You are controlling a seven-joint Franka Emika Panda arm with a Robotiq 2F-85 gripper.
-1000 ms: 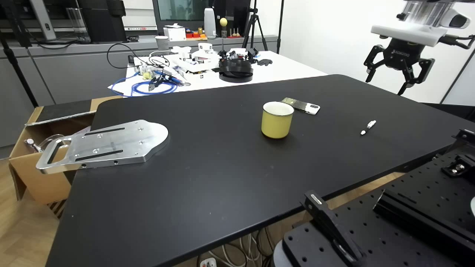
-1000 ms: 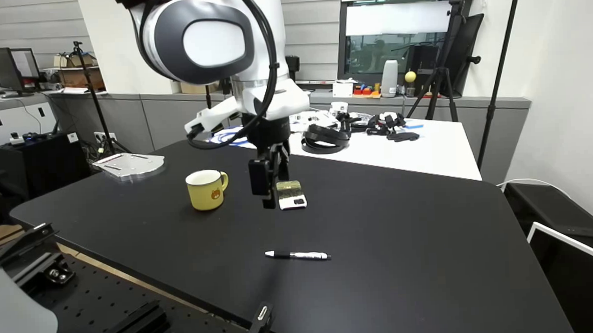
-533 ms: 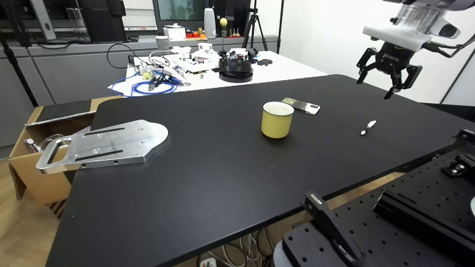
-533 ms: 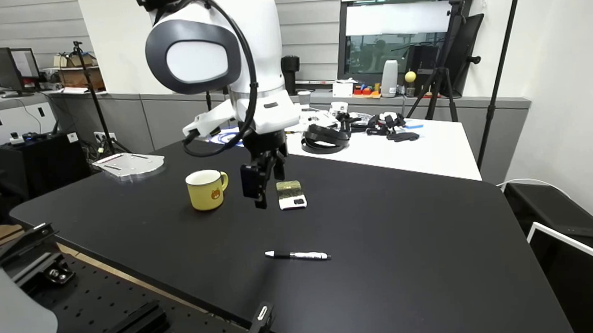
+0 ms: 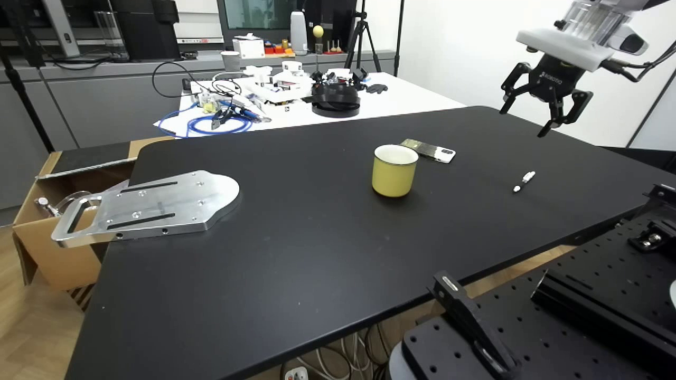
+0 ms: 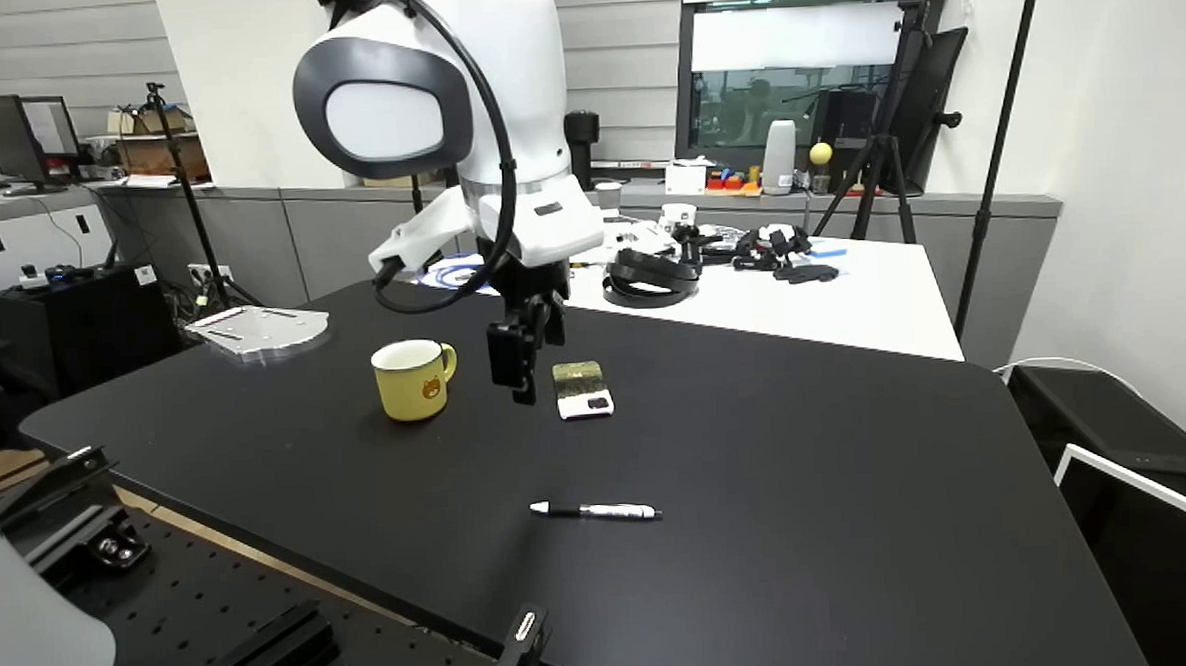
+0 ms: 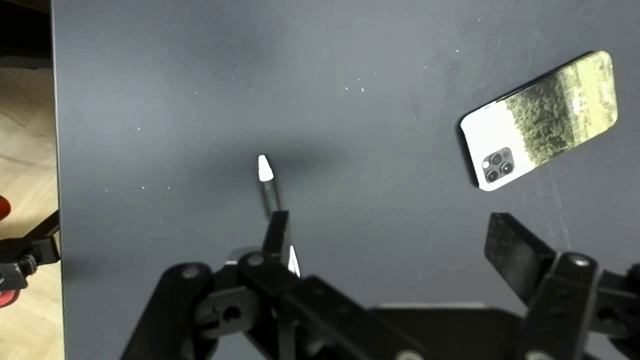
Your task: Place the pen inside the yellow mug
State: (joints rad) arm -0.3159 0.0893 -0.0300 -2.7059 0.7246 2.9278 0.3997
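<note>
The pen [image 6: 616, 511], white with a dark grip, lies flat on the black table; it also shows in an exterior view [image 5: 524, 181]. In the wrist view its white tip [image 7: 265, 169] shows, and a finger [image 7: 276, 235] hides part of the rest. The yellow mug [image 6: 410, 386] stands upright, away from the pen, and shows in an exterior view [image 5: 393, 177]; it is out of the wrist view. My gripper [image 7: 390, 215] is open and empty, its fingers wide apart. It hangs well above the table, in an exterior view [image 5: 522, 123] above the pen's far side.
A phone [image 6: 583, 389] with a patterned case lies on the black table [image 5: 296, 232] near the mug. A silver metal plate [image 5: 158, 203] lies at the table's edge. A white table [image 6: 842, 302] with cables and equipment stands behind.
My gripper has shifted leftward in both exterior views, first tipping lower and then lifting a little. It stays open. The pen, the mug and the phone have not moved.
</note>
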